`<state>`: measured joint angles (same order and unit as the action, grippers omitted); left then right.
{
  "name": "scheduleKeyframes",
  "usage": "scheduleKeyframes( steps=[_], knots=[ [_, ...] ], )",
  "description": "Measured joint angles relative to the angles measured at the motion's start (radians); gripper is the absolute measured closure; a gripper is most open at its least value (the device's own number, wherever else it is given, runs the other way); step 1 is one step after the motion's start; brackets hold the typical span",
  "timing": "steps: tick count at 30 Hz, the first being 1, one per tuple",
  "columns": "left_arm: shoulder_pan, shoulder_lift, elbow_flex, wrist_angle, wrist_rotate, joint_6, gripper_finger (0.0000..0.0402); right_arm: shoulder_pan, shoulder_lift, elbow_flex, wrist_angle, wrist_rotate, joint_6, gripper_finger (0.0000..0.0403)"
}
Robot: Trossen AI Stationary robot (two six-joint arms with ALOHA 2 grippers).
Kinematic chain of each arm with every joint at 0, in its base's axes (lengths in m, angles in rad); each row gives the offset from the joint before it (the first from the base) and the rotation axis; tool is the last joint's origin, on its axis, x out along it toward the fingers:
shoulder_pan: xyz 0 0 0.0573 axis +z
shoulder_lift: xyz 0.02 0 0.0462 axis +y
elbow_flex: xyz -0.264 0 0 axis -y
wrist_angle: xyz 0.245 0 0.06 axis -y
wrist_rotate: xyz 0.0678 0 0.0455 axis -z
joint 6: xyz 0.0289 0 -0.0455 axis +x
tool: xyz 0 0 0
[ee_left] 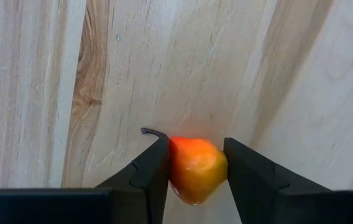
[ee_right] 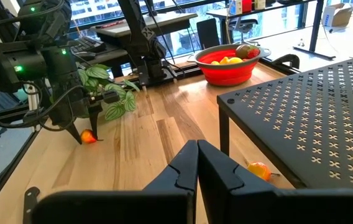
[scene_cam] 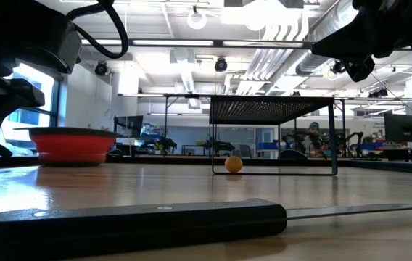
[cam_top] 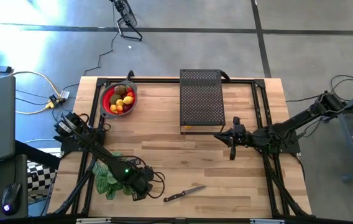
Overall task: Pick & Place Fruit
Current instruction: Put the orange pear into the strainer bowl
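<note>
A small orange-red fruit [ee_left: 195,171] lies on the wooden table near its front left, between the fingers of my left gripper [ee_left: 195,143], which is shut on it. The right wrist view shows the same fruit [ee_right: 88,137] under that gripper [ee_right: 84,138]. Another orange fruit [scene_cam: 233,164] rests on the table under the black perforated rack [cam_top: 201,99]. The red bowl [cam_top: 107,107] at the far left holds several fruits: yellow, red and brown. My right gripper [cam_top: 232,155] hangs shut over the table's right middle, touching nothing. My left gripper pinches the small orange-red fruit by its two opposite sides [ee_left: 175,163] between its two fingers. The fingers come steeply from above, pointing down. The fruit sits at the table top under the fingertips [ee_right: 93,133], with a thin dark stem [ee_left: 151,132] sticking out beside one finger.
A black-handled knife [cam_top: 184,194] lies near the front edge, right of my left gripper. A green leafy plant [cam_top: 108,177] lies by the left arm. Black frame rails [cam_top: 260,106] run along the table's sides.
</note>
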<state>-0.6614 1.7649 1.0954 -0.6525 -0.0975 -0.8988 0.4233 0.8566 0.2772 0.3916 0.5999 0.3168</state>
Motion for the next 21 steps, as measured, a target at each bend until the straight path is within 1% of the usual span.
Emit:
scheduleKeyframes(
  steps=[14,19,21],
  knots=[
    [0.001,-0.016,0.005,0.0,-0.003,0.005,0.0265,0.0,0.0,0.0,-0.001,0.0,0.0,0.04],
    [0.01,-0.047,0.006,-0.01,-0.072,0.003,0.0265,0.0,0.0,0.0,-0.001,0.0,-0.001,0.04],
    [0.029,-0.068,0.006,-0.011,-0.077,0.002,0.0265,0.0,0.0,0.0,-0.001,0.0,-0.007,0.04]
  ],
)
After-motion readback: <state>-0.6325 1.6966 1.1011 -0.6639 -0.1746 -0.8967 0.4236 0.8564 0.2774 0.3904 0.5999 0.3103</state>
